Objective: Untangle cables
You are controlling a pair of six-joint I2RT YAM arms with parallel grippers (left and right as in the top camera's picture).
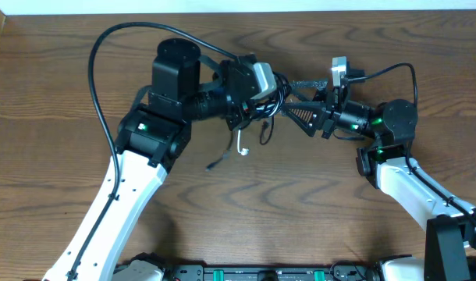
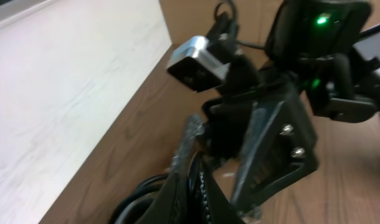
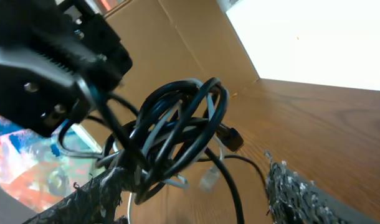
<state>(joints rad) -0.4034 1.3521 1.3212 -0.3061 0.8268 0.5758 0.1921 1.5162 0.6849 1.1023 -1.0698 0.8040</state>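
The cables (image 3: 177, 127) are a knot of black loops with one white strand, hanging in the air above the table. My left gripper (image 1: 275, 95) is shut on the knot from the left; in the left wrist view its jaws (image 2: 199, 199) are pressed together with black loops (image 2: 140, 193) beside them. My right gripper (image 1: 295, 101) stands open at the knot's right side. In the right wrist view the knot leans on its left finger (image 3: 71, 199), while its right finger (image 3: 302, 199) stays apart. A white plug (image 3: 209, 179) and a black plug (image 3: 230, 138) dangle below.
Loose cable ends hang in the air above the wooden table (image 1: 246, 203): a white end (image 1: 242, 147) and a black end (image 1: 214, 164). The left arm's thick black cable (image 1: 97, 70) arcs over the back left. A pale wall (image 2: 53, 93) borders the table's far edge.
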